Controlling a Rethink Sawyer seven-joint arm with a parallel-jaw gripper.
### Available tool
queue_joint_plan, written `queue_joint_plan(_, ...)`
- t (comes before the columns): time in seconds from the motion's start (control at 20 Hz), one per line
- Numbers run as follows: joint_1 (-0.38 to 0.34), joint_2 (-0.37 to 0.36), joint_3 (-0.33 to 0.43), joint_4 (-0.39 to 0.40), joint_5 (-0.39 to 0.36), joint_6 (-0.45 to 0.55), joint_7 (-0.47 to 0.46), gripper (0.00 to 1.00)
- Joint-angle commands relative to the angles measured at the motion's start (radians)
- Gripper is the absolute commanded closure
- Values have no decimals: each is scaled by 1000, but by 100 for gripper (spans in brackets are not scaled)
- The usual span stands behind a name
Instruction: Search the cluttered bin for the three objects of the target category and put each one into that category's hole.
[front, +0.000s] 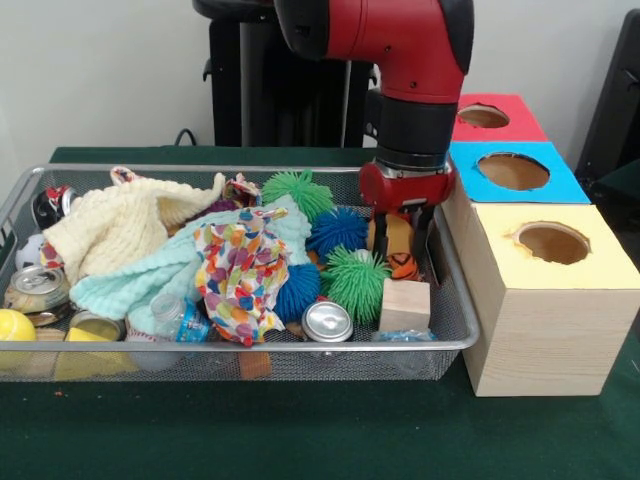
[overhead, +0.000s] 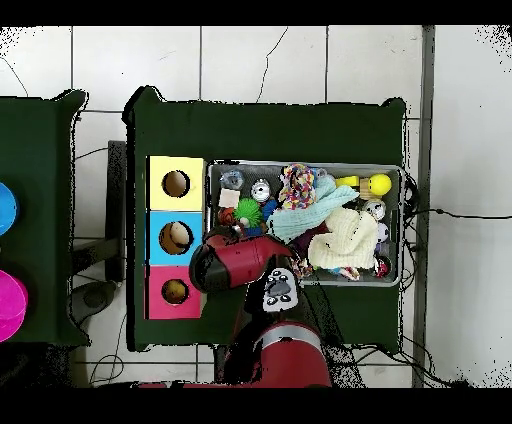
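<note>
the dark green worktop (front: 300, 440) filled the lower frame. directly on it sat the wire-mesh bin (front: 455, 345), left and centre, and just beside its right end a pale wooden box (front: 545, 340) with red, blue and yellow tops.

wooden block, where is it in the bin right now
Front view: the wooden block sits in the bin's near right corner, beside the green spiky ball.

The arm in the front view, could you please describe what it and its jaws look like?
The arm is bulky and rounded, with glossy red shells and a black cylindrical wrist segment. Below sits a red gripper housing with dark jaws. From overhead, a white patch with dark markings shows on the arm. Loose cables are visible.
</note>
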Motion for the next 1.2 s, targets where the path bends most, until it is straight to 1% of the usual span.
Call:
queue_joint_plan(0.05,7,108,-8,-65,53,-64,206,0)
queue_joint_plan(0.25,4,120,-9,-70,62,-79,194,0)
queue_joint_plan(0.4,-4,111,0,-69,63,-83,185,0)
queue_joint_plan(0.7,-58,71,89,-45,49,-96,179,0)
queue_joint_plan(0.75,-67,66,102,-42,45,-115,183,0)
queue_joint_plan(0.85,-79,62,117,-34,40,-132,188,0)
queue_joint_plan(1.2,-106,57,150,-43,27,-122,169,0)
